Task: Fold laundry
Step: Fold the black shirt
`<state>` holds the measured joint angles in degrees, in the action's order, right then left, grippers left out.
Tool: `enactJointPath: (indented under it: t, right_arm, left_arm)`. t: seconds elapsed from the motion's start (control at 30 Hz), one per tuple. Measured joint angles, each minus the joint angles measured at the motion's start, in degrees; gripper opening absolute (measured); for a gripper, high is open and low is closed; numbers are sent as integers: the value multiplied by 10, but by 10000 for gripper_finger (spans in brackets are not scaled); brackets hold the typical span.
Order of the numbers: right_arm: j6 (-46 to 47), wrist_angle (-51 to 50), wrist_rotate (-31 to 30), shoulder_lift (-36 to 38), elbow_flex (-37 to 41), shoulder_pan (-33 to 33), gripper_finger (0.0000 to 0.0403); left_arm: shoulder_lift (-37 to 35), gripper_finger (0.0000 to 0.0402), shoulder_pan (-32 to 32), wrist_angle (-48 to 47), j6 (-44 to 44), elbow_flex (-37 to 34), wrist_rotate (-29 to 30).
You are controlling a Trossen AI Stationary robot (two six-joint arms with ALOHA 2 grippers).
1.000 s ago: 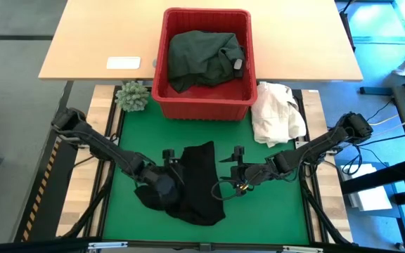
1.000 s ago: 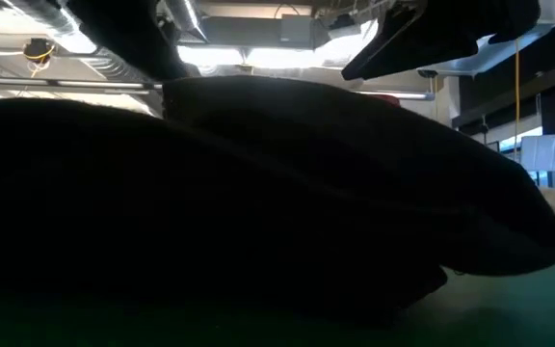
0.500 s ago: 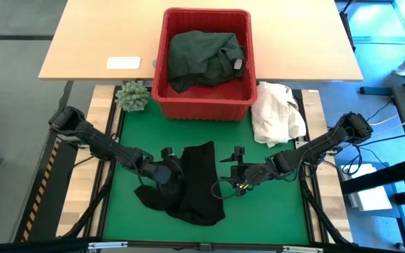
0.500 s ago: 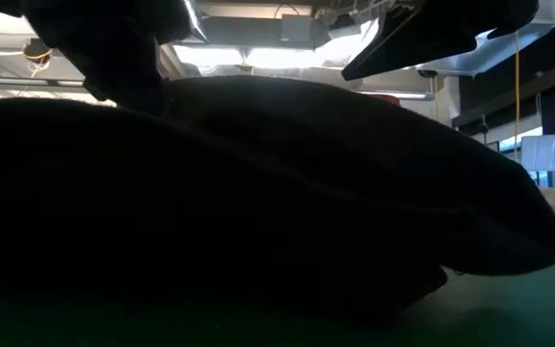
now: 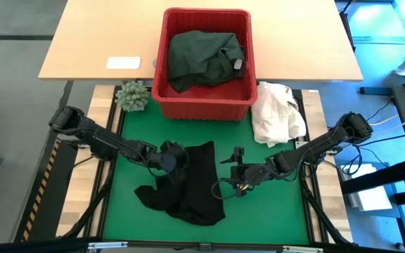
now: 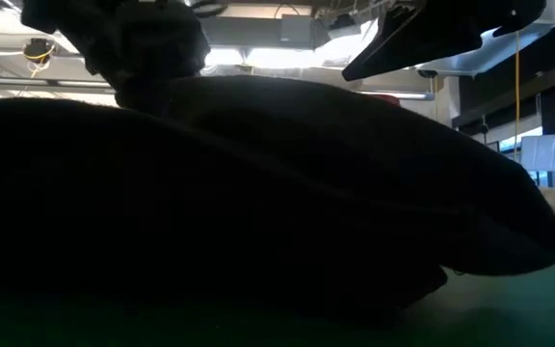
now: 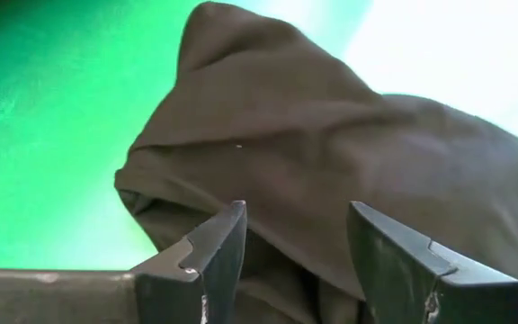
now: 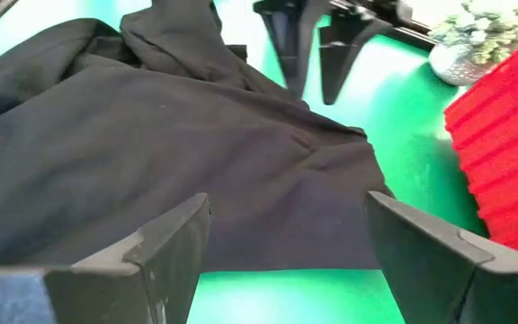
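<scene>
Since a second ago our left gripper (image 5: 169, 159) has travelled from the lower left part of the black garment (image 5: 197, 184) up toward its top left corner, and the cloth's lower left edge is now in clearer view. We see the garment lying on the green mat (image 5: 273, 211), in front of the red basket (image 5: 204, 104), its long axis running roughly from the basket side toward the near edge. Our left gripper sits right over the top left corner, fingers (image 7: 212, 247) parted with dark cloth between and beneath them; whether a fold is actually pinched we cannot tell. Our right gripper (image 5: 238, 172) waits just beside the garment's right edge, jaws wide apart and empty, facing the cloth. We judge the left arm nearer to any corner worth lifting. A dark green garment (image 5: 204, 57) rests in the basket; the white cloth heap (image 5: 276, 111) lies to the right.
</scene>
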<state>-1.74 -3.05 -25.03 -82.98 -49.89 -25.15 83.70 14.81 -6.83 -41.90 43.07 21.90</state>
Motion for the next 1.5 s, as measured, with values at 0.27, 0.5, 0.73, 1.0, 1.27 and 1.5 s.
enactJointPath:
  t: [0.27,0.5,0.73,1.0,1.27,1.5]
  right_arm:
    - [0,0,2,0,0,0,294]
    - [-2,-1,2,0,0,0,294]
    - [12,-1,2,0,0,0,294]
    - [26,-5,3,0,0,0,294]
    - [23,-6,2,0,0,0,294]
    - [17,-5,2,0,0,0,294]
  left_arm:
    - [-2,188,-34,-19,-13,0,-27]
    - [-49,188,-41,-46,-15,2,-40]
    - [-17,188,-57,-82,-65,1,-39]
    - [27,188,-94,-29,-59,2,-107]
    - [34,179,-105,14,-31,1,-106]
    - [34,50,-104,61,23,1,-112]
